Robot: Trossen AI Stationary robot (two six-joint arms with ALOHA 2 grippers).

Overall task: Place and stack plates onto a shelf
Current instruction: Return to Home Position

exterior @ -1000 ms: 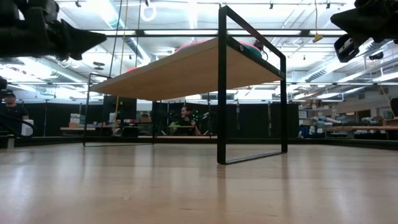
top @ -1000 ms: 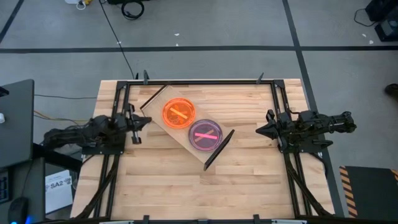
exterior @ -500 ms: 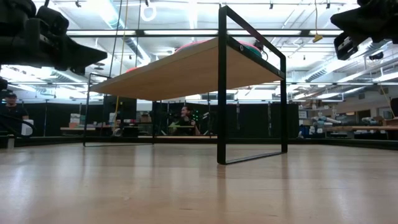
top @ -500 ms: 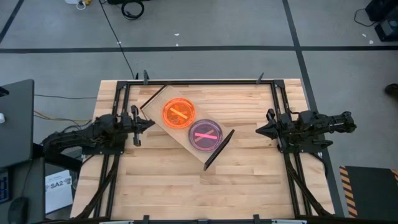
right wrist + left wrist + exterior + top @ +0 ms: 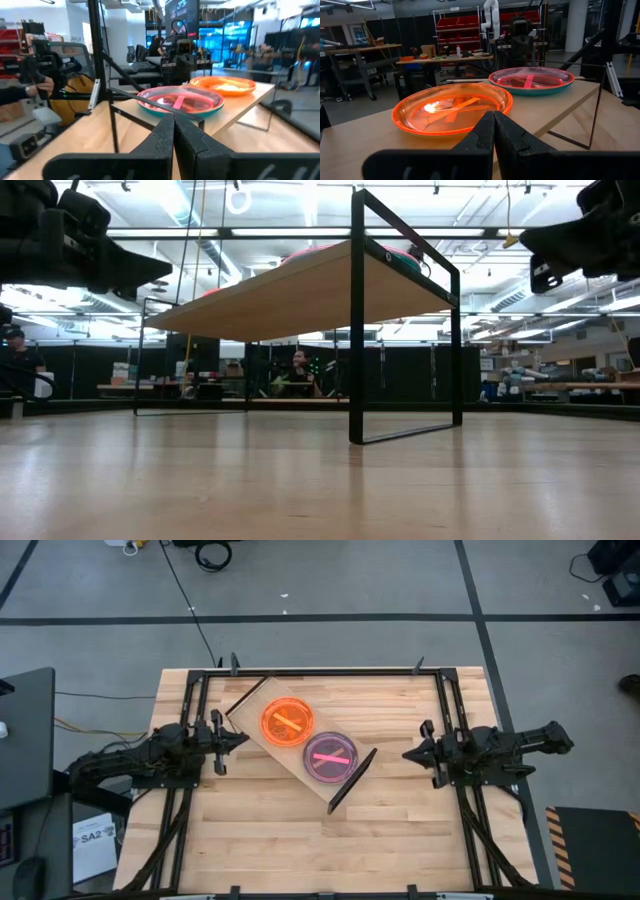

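Slatted wood table [image 5: 300, 850], flat light-wood shelf [image 5: 290, 755] lying diagonally near its far edge.
Two round translucent stacks sit on the shelf, topped by an orange plate [image 5: 288, 723] and a pink plate [image 5: 330, 757]; left gripper [image 5: 240, 736] and right gripper [image 5: 408, 754] flank it, both closed, empty.

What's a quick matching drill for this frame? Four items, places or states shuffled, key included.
Column A
1. orange-topped stack
2. pink-topped stack
3. left end effector
4. right end effector

Column B
a. shut, off the pink end of the shelf
b. on the shelf, end by the left end effector
c. shut, off the shelf's orange end
d. on the shelf, end by the right end effector

Pairs: 1-b, 2-d, 3-c, 4-a
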